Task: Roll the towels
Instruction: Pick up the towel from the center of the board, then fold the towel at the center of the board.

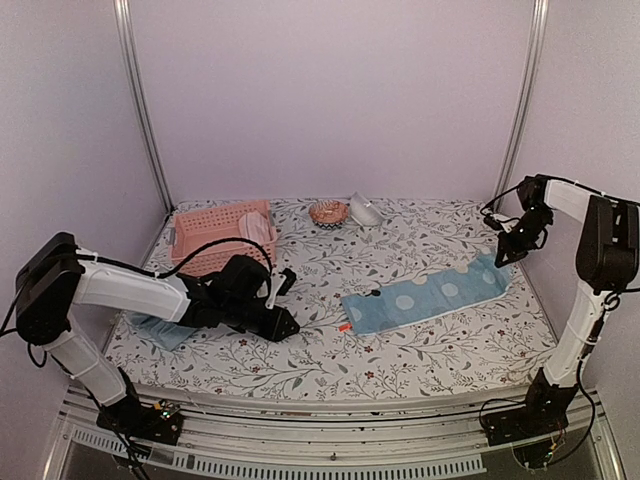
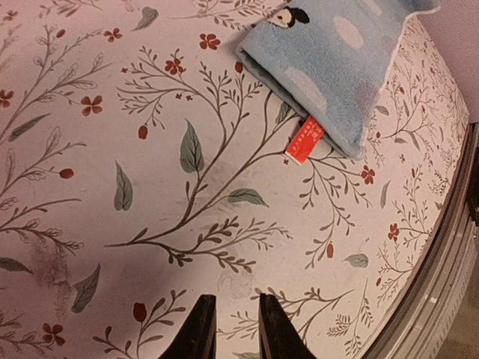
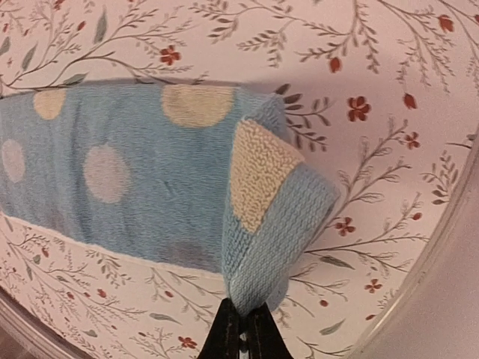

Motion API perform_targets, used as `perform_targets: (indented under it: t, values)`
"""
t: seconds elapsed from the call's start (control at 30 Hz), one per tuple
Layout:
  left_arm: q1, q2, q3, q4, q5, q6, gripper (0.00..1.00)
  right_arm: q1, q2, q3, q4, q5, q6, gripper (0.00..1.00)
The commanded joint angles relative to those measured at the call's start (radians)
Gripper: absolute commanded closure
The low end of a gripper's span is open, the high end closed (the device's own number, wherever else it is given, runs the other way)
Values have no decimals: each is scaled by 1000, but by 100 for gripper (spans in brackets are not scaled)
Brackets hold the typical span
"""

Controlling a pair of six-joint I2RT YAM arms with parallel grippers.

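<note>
A light blue towel (image 1: 430, 297) with pale dots lies flat and stretched out across the middle right of the table. Its right end is lifted and folded over; my right gripper (image 1: 503, 252) is shut on that corner (image 3: 277, 224), its jaws (image 3: 245, 323) pinching the knit edge. My left gripper (image 1: 287, 324) hovers low over bare tablecloth, left of the towel's red-tagged end (image 2: 304, 140). Its fingertips (image 2: 230, 325) stand slightly apart with nothing between them. A pale teal towel (image 1: 160, 331) lies under my left arm. A pink cloth (image 1: 258, 231) rests in the basket.
The pink perforated basket (image 1: 200, 238) stands at the back left. A small patterned bowl (image 1: 328, 212) and a white object (image 1: 365, 211) sit at the back centre. The table's metal front edge (image 2: 441, 284) runs close to my left gripper.
</note>
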Motion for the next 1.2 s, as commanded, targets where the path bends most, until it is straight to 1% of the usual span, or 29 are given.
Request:
perform_targets:
  t: [0.0,0.2,0.37,0.57,0.77,0.97,1.17]
  values:
    - [1,27,29,8,28,6,77,45,-49,-58,-48,-240,-18,97]
    - [1,37,47,-9,24,11,77,133,-47,-112,-53,-412,-33,97]
    - [1,46,52,-12,21,7,77,201,-13,-113,-47,-530,-31,97]
    - [1,79,63,-7,30,-6,76,285,33,-63,-43,-580,-18,97]
    - [-1,134,104,11,54,-20,76,376,96,-6,-50,-643,4,97]
    - [-3,191,150,47,85,-45,77,467,139,25,-35,-669,41,97]
    - [-13,240,179,96,120,-74,77,528,193,55,-12,-683,88,97]
